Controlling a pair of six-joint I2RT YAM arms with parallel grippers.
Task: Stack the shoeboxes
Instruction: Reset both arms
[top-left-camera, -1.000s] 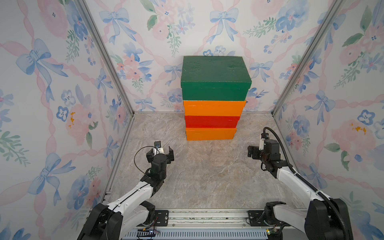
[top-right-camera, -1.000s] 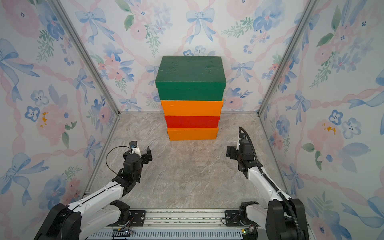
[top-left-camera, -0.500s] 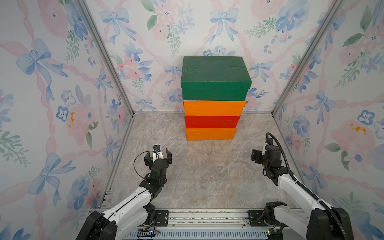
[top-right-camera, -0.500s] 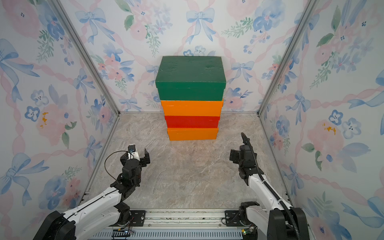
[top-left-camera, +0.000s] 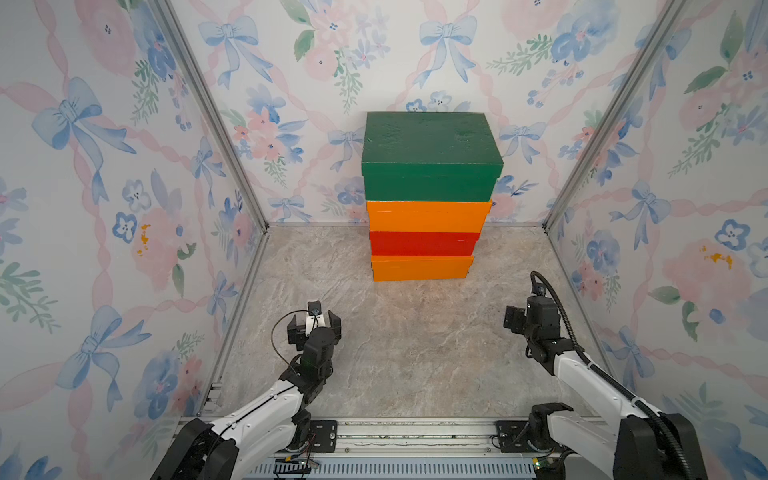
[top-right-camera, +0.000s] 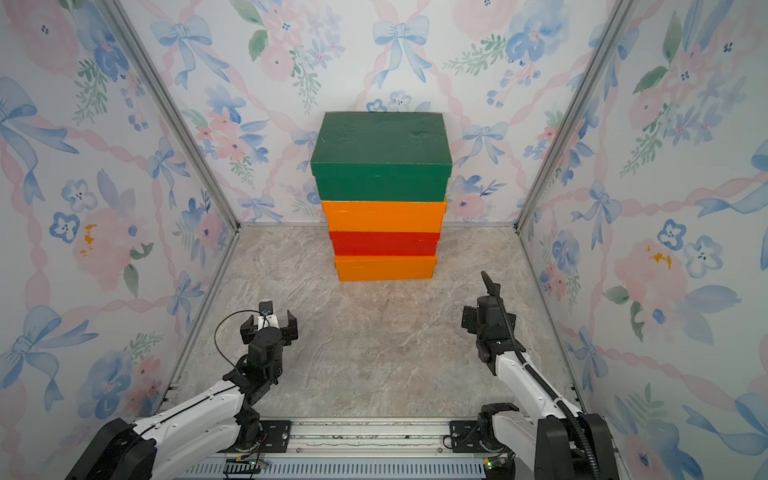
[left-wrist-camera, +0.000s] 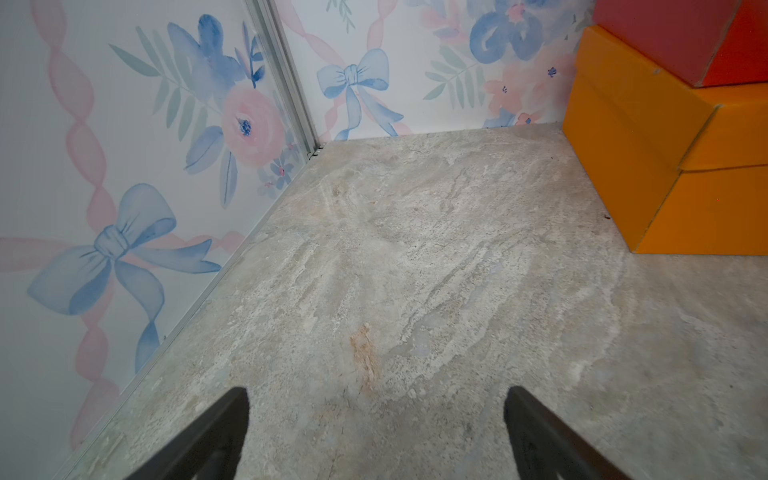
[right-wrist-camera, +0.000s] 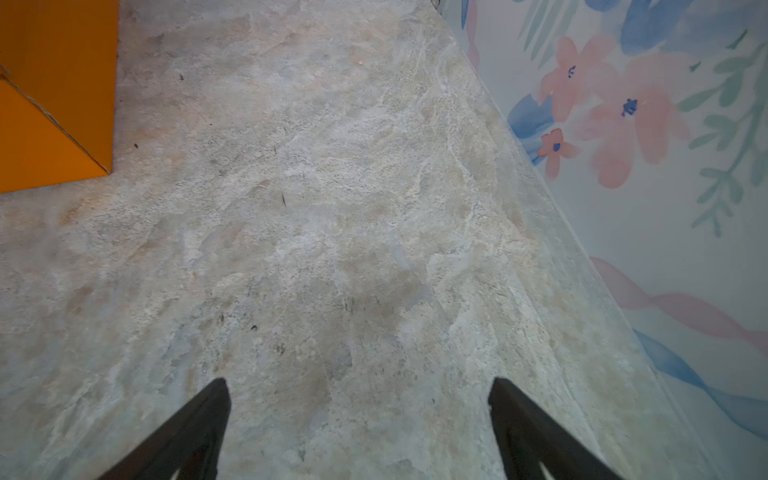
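Note:
Four shoeboxes stand in one stack against the back wall in both top views: a dark green box (top-left-camera: 430, 166) on top, an orange box (top-left-camera: 426, 216), a red box (top-left-camera: 423, 243) and another orange box (top-left-camera: 420, 268) on the floor. My left gripper (top-left-camera: 314, 328) hovers open over the front-left floor, well short of the stack. At the front right my right gripper (top-left-camera: 524, 316) is open too. In the left wrist view the gripper (left-wrist-camera: 376, 395) holds nothing, with the bottom orange box (left-wrist-camera: 648, 158) and red box (left-wrist-camera: 665, 37) ahead. The right wrist view's gripper (right-wrist-camera: 360, 383) is empty, with an orange box corner (right-wrist-camera: 54, 83) far off.
Floral-papered walls (top-left-camera: 124, 208) close in the left, right and back sides, with metal corner posts (top-left-camera: 216, 124). A metal rail (top-left-camera: 415, 432) with both arm bases runs along the front edge. The stone-patterned floor (top-left-camera: 415, 340) lies between the grippers and the stack.
Both arms have drawn back from the stack toward the front edge and dropped lower. Both grippers stayed open; the stack has not moved.

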